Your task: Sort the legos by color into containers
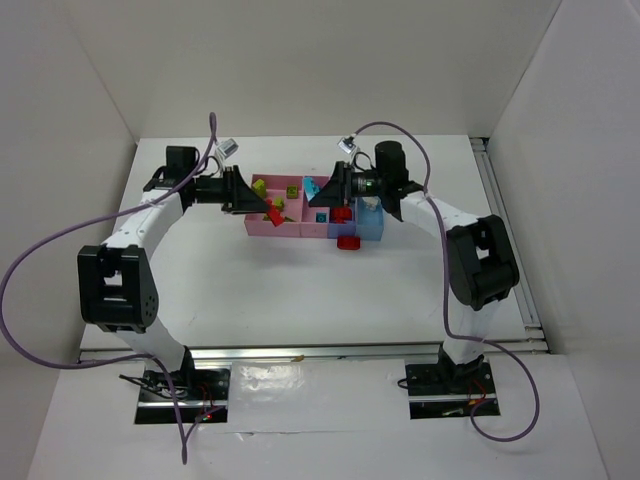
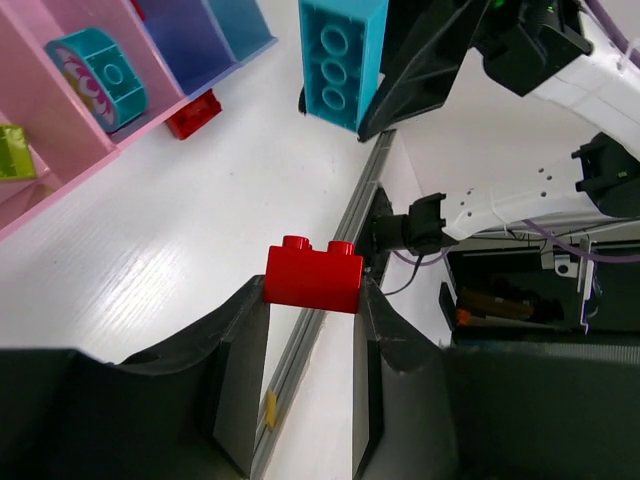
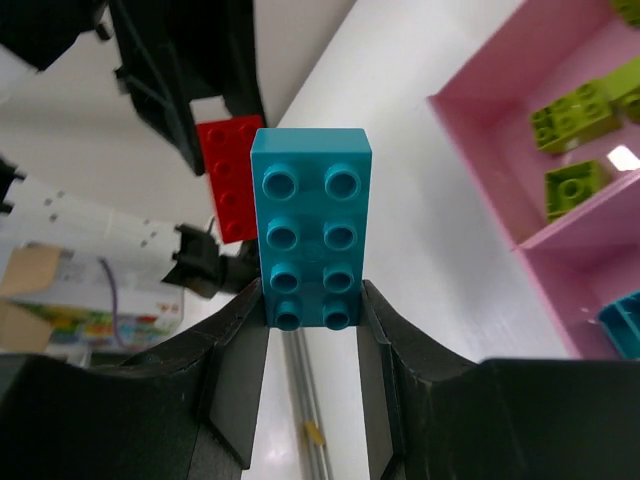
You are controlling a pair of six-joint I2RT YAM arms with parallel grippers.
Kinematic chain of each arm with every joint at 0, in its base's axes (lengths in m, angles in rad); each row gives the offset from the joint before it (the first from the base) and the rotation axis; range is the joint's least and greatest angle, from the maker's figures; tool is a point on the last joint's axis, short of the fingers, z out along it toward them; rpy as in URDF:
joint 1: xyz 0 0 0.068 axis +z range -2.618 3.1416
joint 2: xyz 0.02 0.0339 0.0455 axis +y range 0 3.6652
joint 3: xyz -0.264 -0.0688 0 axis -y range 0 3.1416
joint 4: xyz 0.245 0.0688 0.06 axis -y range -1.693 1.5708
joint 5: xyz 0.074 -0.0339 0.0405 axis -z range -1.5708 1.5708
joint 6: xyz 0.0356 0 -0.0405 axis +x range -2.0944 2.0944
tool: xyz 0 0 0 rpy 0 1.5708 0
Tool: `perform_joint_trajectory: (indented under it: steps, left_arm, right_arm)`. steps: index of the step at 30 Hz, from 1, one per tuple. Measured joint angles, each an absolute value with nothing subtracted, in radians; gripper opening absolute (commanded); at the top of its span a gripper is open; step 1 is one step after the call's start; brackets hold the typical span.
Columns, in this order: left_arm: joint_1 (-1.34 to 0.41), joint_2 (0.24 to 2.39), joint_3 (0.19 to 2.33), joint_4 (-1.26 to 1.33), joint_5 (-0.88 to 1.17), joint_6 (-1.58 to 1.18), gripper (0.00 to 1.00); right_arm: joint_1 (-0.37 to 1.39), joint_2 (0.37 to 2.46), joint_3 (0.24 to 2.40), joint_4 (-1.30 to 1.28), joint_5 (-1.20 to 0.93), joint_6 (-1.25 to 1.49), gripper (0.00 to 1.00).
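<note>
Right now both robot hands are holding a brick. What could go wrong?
1. The left gripper pinches the red brick only at its fingertips, so it might slip and land on the table instead of in the bins.
2. The right gripper, holding the cyan brick, faces the left one closely, so they might bump.
3. A loose red brick lies outside the bins and could be forgotten.

Legible text: none in any view.
Cable tags [image 1: 226, 147]: white, print too small to read.
Box [image 3: 80, 325] beyond the counter edge: coloured print, blurred, unreadable.
Round cyan piece [image 2: 98, 75]: pink pattern, no letters made out.
Cyan brick [image 3: 310, 240], red brick [image 2: 312, 277]: stud marks unreadable.
</note>
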State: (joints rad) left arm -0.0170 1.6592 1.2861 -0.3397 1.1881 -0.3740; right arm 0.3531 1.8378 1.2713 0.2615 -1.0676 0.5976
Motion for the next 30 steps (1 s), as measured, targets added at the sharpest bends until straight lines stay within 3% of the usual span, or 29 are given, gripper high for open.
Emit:
perform_joint_trajectory:
  steps: [2,12,19,21,23,27,30]
  left_arm:
    - [-0.014,1.659,1.278,-0.342,1.178,-0.375,0.00]
    - [-0.013,1.578,1.264,-0.402,1.039,-0.390,0.00]
    - [-0.013,1.528,1.299,-0.418,0.927,-0.404,0.00]
    - [-0.013,1.527,1.312,-0.417,0.918,-0.412,0.00]
    - [-0.014,1.527,1.317,-0.417,0.913,-0.422,0.00]
    - [-0.022,1.529,1.328,-0.423,0.896,-0.425,0.00]
    - [-0.041,1.546,1.371,-0.427,0.888,-0.429,0.00]
  right_arm:
    - [0.354,1.838,1.279,0.229,-1.011,0.582,0.20]
    - [0.384,1.854,1.383,-0.002,-0.580,0.499,0.17]
    - [0.418,1.964,1.442,-0.078,-0.451,0.477,0.34]
    - [0.426,1.985,1.443,-0.096,-0.434,0.471,0.49]
    - [0.433,2.006,1.455,-0.120,-0.415,0.462,0.51]
    - [0.437,2.020,1.486,-0.152,-0.388,0.447,0.72]
    - [0.437,2.020,1.525,-0.167,-0.368,0.428,0.72]
